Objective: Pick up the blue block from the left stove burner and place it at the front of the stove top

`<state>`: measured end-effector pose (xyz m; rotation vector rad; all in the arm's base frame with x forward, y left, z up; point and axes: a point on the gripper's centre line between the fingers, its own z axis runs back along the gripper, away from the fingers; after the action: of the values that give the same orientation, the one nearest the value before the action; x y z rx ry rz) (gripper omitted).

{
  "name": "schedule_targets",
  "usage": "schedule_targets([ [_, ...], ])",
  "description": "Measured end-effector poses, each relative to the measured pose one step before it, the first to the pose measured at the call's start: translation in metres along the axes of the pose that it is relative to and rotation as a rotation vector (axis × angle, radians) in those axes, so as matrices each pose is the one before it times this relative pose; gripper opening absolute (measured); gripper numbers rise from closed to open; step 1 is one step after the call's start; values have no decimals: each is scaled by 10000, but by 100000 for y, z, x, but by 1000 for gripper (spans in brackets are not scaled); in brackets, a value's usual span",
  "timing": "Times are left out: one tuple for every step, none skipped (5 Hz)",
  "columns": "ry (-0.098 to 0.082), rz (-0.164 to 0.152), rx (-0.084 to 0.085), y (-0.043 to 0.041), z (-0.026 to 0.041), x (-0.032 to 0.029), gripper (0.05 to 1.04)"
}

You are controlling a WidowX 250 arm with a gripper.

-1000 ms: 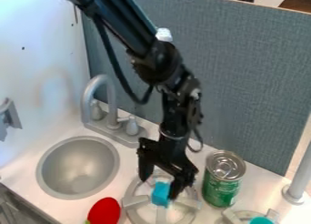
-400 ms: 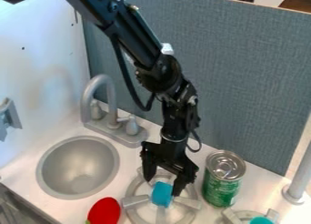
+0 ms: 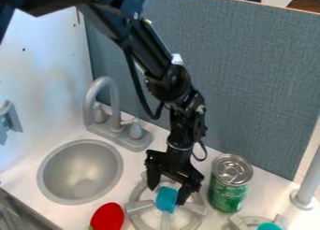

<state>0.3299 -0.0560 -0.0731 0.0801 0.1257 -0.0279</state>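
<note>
**Clerk:** Start with the surroundings in the camera view.

**Inspector:** A grey-blue panel (image 3: pixel 250 84) backs a white countertop (image 3: pixel 134 164), with a pale wall (image 3: pixel 44 65) at the left of the view. A faucet (image 3: pixel 114 100) stands behind the sink (image 3: pixel 81 166).

**Clerk:** And the gripper?

**Inspector:** The black gripper (image 3: pixel 166 196) hangs low over the near burner (image 3: pixel 139 206). Its fingers are parted, one on each side of a blue piece (image 3: pixel 166 199) lying within the burner ring. The piece sits closer to the finger on the can's side; whether either finger touches it, I cannot tell.

**Clerk:** Which step is in hand, then?

**Inspector:** In my judgement, work close about the blue piece, with no firm hold evident. A grasp from here would call for centring the fingers and closing them evenly; a retreat would call for lifting straight up, clear of the burner and the can.

**Clerk:** Containers?

**Inspector:** One green can (image 3: pixel 228 189), upright just beside the burner. Its metal lid, with pull ring, is in place, so its contents are hidden. The sink is an open round basin with a smooth grey interior.

**Clerk:** Anything further?

**Inspector:** A red object (image 3: pixel 107 217) beside the burner, and a second blue piece (image 3: pixel 269 226) at the lower edge, on another burner (image 3: pixel 238 222).
</note>
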Motion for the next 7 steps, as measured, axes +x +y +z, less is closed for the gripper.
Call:
schedule_targets([
  [301,164,312,236,-953,346,967],
  [178,189,218,231,-166,219,723],
  [47,59,52,24,-110,-131,658],
  [-139,-158,2,-99,749,-757,657],
  [-458,-186,-107,84,2057,-1467,657],
  [-194,-350,-2,-745,1968,-1646,657],
  [294,-675,-76,-1906,134,-1104,657],
])
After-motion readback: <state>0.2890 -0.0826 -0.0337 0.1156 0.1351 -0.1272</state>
